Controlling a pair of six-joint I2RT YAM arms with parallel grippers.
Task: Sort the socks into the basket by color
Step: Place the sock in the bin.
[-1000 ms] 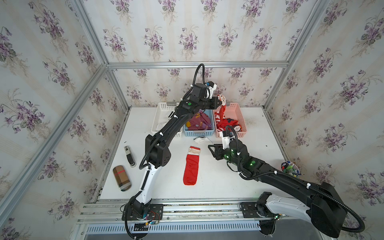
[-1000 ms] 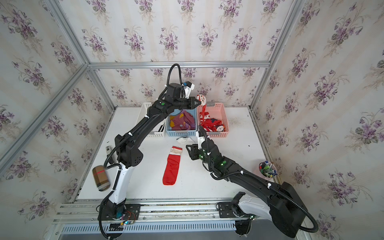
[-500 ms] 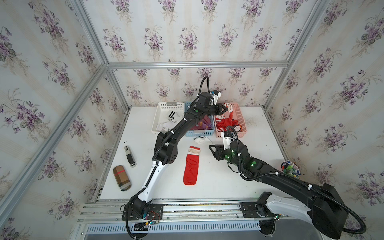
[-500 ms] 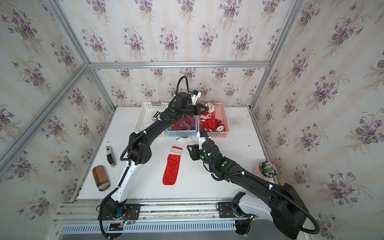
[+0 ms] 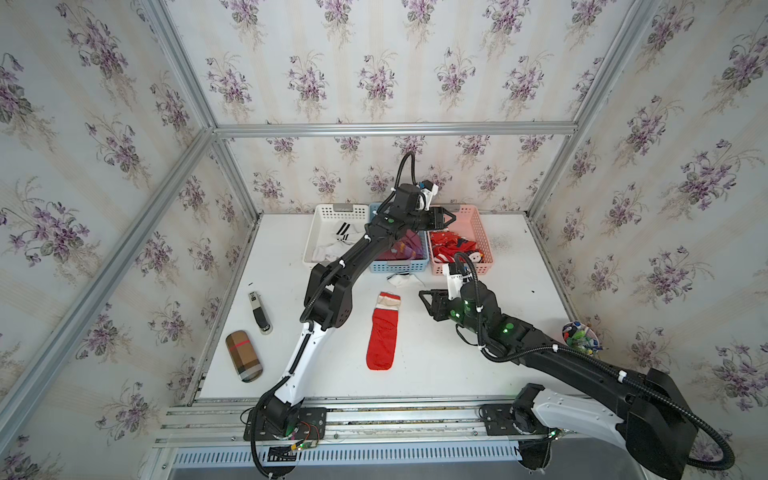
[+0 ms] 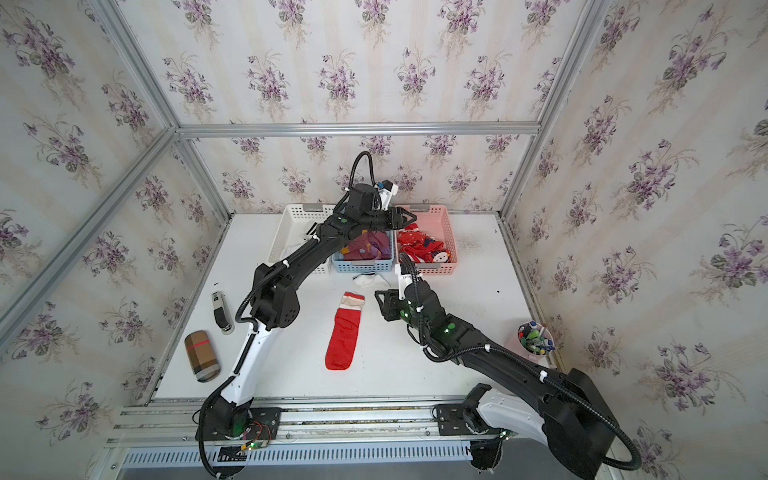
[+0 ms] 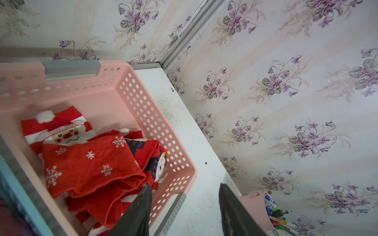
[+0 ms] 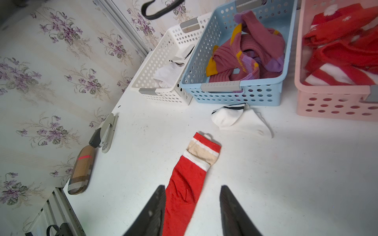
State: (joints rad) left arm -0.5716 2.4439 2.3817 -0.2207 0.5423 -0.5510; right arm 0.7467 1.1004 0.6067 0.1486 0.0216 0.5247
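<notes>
A red sock (image 5: 384, 332) (image 8: 190, 177) with a beige and white cuff lies flat mid-table. A white sock with black stripes (image 5: 401, 280) (image 8: 235, 118) lies in front of the blue basket (image 5: 399, 266). Maroon socks (image 8: 251, 53) fill the blue basket, white socks (image 5: 338, 237) lie in the white basket (image 5: 332, 210), and red Santa socks (image 7: 90, 163) (image 5: 453, 247) lie in the pink basket (image 7: 155, 114). My left gripper (image 5: 446, 218) (image 7: 184, 187) hangs open and empty over the pink basket. My right gripper (image 5: 424, 299) (image 8: 192, 189) is open just right of the red sock, holding nothing.
A stapler (image 5: 259, 311) and a plaid case (image 5: 244, 355) lie near the table's left edge. A pink cup of pens (image 5: 579, 334) stands at the right edge. The three baskets sit side by side against the back wall.
My left gripper came down over the pink basket and opened, letting go of the Santa sock it carried. The right arm has not moved.
</notes>
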